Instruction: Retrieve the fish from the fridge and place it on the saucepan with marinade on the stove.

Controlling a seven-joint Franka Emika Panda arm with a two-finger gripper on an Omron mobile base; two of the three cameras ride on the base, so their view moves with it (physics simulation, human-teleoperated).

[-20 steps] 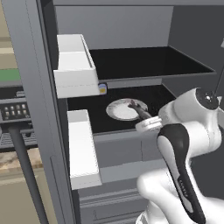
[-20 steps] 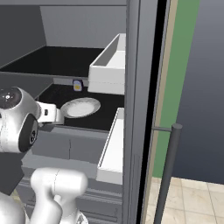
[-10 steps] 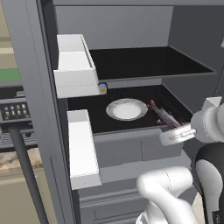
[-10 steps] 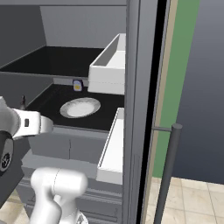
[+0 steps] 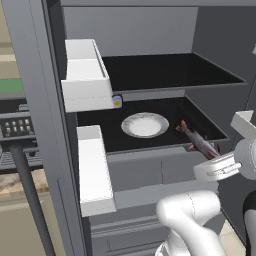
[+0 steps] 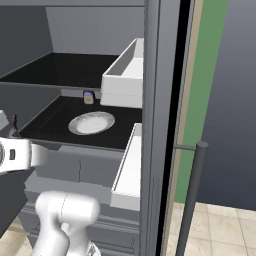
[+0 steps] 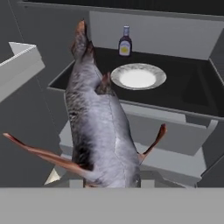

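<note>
My white arm rises at the lower right of the left base view, its wrist bent over in front of the open tall dark grey fridge (image 5: pixel 30 100), level with the front lip of the lower black shelf (image 5: pixel 200 117). My gripper (image 7: pixel 107 183) sits at the head end of the small slender silver-grey fish (image 7: pixel 98 122); my finger tips are hidden under its body, so I cannot tell for certain how they stand, though the fish hangs clear of the shelf at my hand.

On the lower shelf lies a round white plate (image 5: pixel 145 124), nothing on it. Behind it, at the back of the shelf, stands a small dark sauce bottle with a yellow label (image 7: pixel 125 43). Two white door bins (image 5: pixel 85 75) hang on the open door, one above the other.

The fish lies out along my gripper's line, its long axis running from my hand toward the fridge interior. Its reddish-brown fins splay to either side near my fingers. From the left base view it (image 5: pixel 197 140) slants over the shelf's right front corner, just beside the plate but apart from it.
</note>
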